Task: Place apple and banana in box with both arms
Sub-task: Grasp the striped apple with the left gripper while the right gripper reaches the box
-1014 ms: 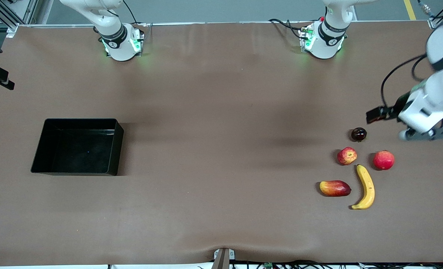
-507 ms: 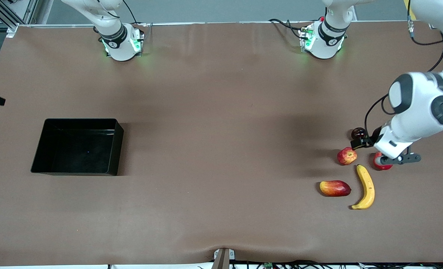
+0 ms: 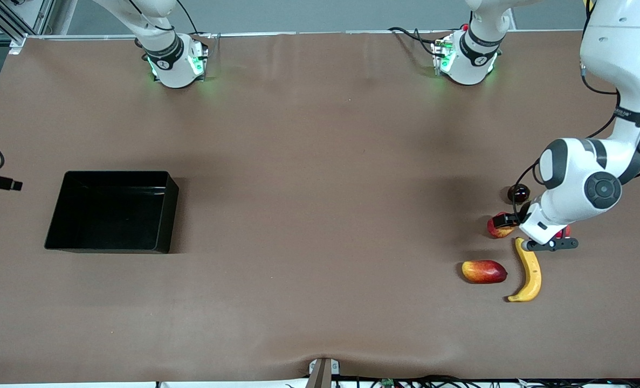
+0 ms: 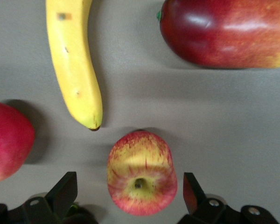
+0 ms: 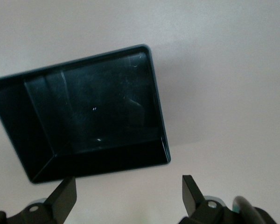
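Observation:
The apple (image 4: 141, 172), red with yellow streaks, lies on the table below my left gripper (image 4: 130, 193), which is open above it and not yet down around it. In the front view the left gripper covers only part of the apple (image 3: 495, 231). The yellow banana (image 3: 530, 269) lies just nearer the front camera, its brown tip (image 4: 94, 126) close to the apple. The black box (image 3: 117, 173) stands empty toward the right arm's end of the table. My right gripper (image 5: 129, 196) hangs open over bare table beside the box (image 5: 158, 116).
A red-yellow mango-like fruit (image 3: 483, 271) lies beside the banana. A round red fruit (image 4: 7, 140) sits next to the apple, mostly under the left wrist. A dark round fruit (image 3: 518, 192) lies farther from the front camera.
The left arm has swung in from the table's end and come down over the apple, gripper still open. The right arm has shifted at the table's edge near the box.

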Motion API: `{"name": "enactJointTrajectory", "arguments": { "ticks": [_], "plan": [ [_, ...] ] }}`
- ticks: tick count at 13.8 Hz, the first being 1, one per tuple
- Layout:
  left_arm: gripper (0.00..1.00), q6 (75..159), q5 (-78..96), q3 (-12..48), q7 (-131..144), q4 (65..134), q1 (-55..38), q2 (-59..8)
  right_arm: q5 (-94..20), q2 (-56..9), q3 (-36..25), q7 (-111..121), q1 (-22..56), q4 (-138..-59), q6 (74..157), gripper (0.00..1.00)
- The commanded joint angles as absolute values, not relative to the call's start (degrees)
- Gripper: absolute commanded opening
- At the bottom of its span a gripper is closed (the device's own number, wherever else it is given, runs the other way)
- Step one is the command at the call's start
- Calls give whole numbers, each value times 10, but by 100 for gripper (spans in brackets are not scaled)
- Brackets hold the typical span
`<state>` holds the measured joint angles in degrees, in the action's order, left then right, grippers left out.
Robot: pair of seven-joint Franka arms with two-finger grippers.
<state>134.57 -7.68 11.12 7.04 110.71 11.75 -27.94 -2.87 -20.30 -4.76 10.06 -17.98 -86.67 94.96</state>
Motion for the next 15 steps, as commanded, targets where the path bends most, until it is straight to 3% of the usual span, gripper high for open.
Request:
{"name": "enactJointTrajectory", "arguments": {
  "ticks": [1, 3, 4, 6, 7, 8, 11, 12, 15],
  "plan": [
    [100, 1353, -85, 119, 78, 1104, 125, -290, -57, -264, -39, 134, -202, -858, 971, 100],
    [95, 1355, -81, 119, 78, 1104, 124, -302, -51, -287, -40, 146, -208, -874, 983, 100],
    [83, 1356, -79, 119, 79, 1104, 125, -305, -49, -300, -39, 159, -223, -880, 1006, 100],
    [45, 1357, -78, 119, 79, 1103, 124, -306, -49, -303, -39, 219, -229, -923, 1069, 100],
    [0, 1356, -78, 120, 78, 1103, 124, -305, -49, -304, -40, 249, -232, -944, 1101, 100],
    [0, 1354, -78, 120, 80, 1103, 119, -302, -49, -304, -39, 270, -236, -967, 1136, 87],
    [0, 1333, -79, 124, 83, 1103, 114, -267, -49, -303, -39, 315, -239, -1013, 1183, 16],
    [0, 1318, -79, 132, 82, 1097, 116, -253, -49, -303, -39, 319, -241, -1018, 1184, 0],
    [0, 1300, -87, 153, 74, 1094, 115, -208, -49, -300, -39, 316, -233, -1017, 1173, 0]
  ]
}}
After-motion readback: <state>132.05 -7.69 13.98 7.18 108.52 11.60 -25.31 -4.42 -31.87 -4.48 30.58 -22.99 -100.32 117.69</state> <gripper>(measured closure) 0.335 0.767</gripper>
